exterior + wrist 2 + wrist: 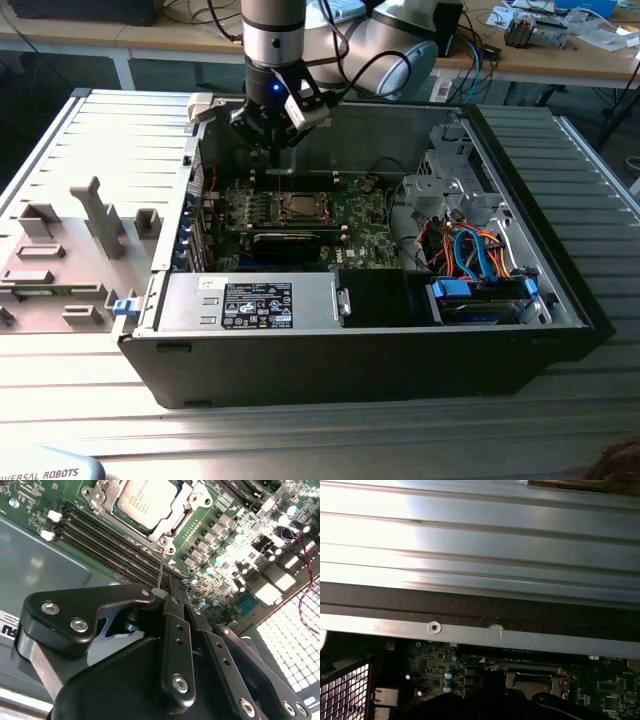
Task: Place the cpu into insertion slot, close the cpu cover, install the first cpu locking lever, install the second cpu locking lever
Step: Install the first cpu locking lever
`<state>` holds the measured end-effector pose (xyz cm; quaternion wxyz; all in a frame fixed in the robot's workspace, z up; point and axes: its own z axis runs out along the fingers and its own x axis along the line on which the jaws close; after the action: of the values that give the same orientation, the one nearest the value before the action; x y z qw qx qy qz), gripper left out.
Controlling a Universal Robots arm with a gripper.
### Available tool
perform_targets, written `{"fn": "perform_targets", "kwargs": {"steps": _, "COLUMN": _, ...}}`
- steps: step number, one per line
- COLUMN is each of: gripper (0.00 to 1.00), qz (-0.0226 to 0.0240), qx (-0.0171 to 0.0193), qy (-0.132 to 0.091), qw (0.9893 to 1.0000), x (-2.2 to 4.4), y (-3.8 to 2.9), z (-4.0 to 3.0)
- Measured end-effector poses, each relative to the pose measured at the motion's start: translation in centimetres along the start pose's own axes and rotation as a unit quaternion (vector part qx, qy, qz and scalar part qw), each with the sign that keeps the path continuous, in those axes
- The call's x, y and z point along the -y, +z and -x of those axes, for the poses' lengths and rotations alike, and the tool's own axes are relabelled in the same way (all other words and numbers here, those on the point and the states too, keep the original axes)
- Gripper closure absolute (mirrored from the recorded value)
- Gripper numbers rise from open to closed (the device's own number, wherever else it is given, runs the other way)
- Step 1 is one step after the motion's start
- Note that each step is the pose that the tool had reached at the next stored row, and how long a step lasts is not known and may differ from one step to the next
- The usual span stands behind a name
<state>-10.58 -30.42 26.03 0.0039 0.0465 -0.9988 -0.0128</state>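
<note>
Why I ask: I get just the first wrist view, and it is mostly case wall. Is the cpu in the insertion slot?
Observer: Yes. In the second wrist view the cpu lies silver side up in the insertion slot.
Operator: Is the cover down over it?
Observer: The cpu cover looks to lie flat around the chip, framing it.
Operator: And where is the claw?
Observer: In the second wrist view the claw is at the free end of a thin locking lever that rises from the socket's corner.
</note>
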Motion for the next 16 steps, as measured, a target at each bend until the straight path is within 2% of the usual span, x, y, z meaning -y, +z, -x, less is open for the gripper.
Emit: {"fn": "perform_targets", "kwargs": {"steps": 16, "gripper": 0.89, "qz": -0.0030, "qx": -0.0003, "qy": 0.000, "qw": 1.0000, "x": 0.13, "y": -0.01, "z": 1.40}}
